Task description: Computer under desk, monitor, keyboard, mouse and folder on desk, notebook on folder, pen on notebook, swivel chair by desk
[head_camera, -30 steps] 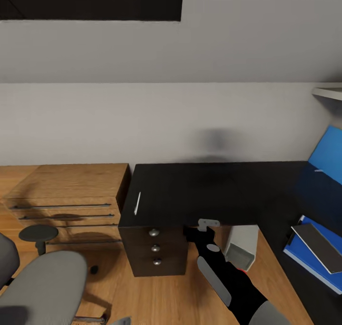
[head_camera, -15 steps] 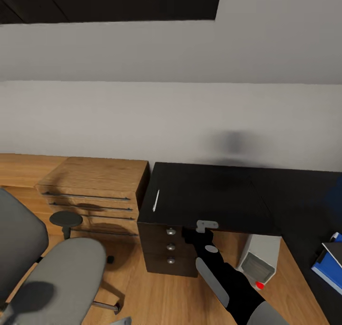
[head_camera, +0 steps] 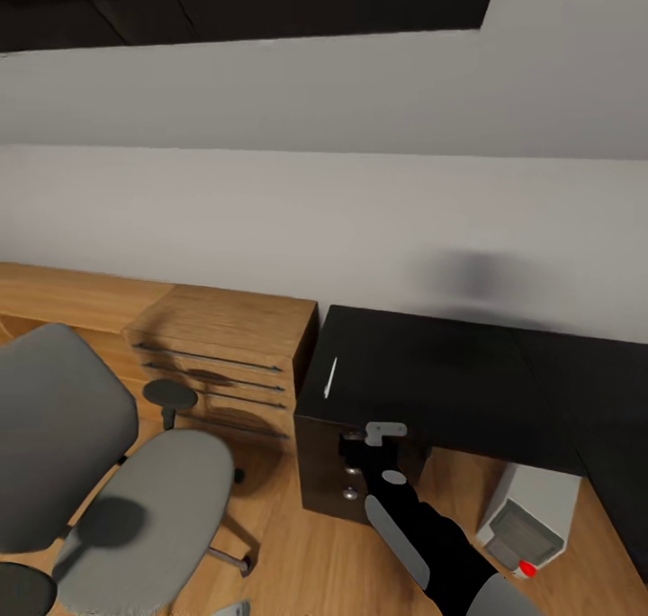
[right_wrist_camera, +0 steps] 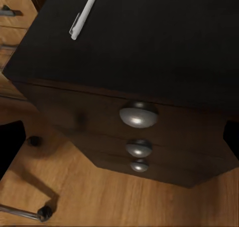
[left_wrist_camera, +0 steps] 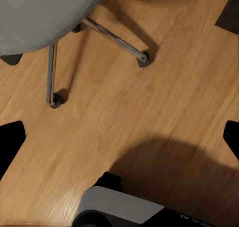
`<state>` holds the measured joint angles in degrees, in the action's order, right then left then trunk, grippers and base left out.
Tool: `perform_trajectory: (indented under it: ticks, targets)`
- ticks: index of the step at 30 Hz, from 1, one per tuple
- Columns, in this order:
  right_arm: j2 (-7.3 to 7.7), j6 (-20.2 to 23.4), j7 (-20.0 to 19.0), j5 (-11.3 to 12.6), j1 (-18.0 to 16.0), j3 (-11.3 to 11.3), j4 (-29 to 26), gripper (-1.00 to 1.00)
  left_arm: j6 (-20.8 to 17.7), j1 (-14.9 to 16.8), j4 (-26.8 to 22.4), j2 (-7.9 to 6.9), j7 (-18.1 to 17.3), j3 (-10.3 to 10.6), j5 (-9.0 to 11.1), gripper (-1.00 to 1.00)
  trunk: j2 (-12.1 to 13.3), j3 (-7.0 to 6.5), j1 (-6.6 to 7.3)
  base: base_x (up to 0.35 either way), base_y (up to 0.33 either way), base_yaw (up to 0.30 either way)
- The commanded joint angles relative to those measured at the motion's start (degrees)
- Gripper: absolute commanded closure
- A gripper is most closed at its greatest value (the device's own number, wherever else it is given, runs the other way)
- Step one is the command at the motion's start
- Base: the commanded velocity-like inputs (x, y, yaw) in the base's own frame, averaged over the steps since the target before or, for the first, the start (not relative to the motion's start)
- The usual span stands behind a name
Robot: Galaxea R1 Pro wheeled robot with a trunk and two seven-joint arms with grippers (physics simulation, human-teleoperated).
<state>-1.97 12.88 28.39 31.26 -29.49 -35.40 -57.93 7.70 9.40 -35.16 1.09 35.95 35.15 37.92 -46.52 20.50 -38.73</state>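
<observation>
Bedroom corner, wood floor: your right gripper (head_camera: 385,433) hangs empty, jaws wide, at the desk (head_camera: 450,382) edge above the drawers, near the pen (head_camera: 330,376) you want; left claw unreadable; chair (head_camera: 135,499) well apart.

We see the swivel chair (head_camera: 108,481) cut off at the head view's left and bottom edges, the bench (head_camera: 468,382) running off to the left. The right arm hides part of the drawer unit (right_wrist_camera: 134,137); its jaws are perhaps open.
</observation>
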Motion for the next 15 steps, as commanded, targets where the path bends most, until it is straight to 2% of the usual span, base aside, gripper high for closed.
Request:
perform_trajectory:
  ticks: [1,10,13,15]
  targets:
    - [0.04,0.2,0.4,0.3,0.0,-0.2,-0.1,-1.0,0.4,0.1,0.0,-0.04,0.4,0.5,0.6,-1.0,-0.1,0.1,-0.01,0.0,0.0,0.277]
    - [0.03,0.2,0.4,0.3,-0.1,-0.5,-0.1,-1.0,0.4,0.1,0.1,0.04,0.4,0.6,0.5,-1.0,-0.1,0.4,-0.01,0.0,0.0,0.277]
    - [0.05,0.2,0.4,0.3,-0.1,-1.2,-0.1,-1.0,0.4,0.1,0.0,0.01,0.3,0.6,0.3,-1.0,-0.1,0.5,-0.01,0.0,0.0,0.274]
    - [0.24,0.2,0.4,0.2,0.0,-1.3,-0.1,-1.0,0.0,0.1,-5.4,-0.1,0.4,0.6,0.1,-1.0,-0.1,0.59,-0.01,0.0,0.0,0.253]
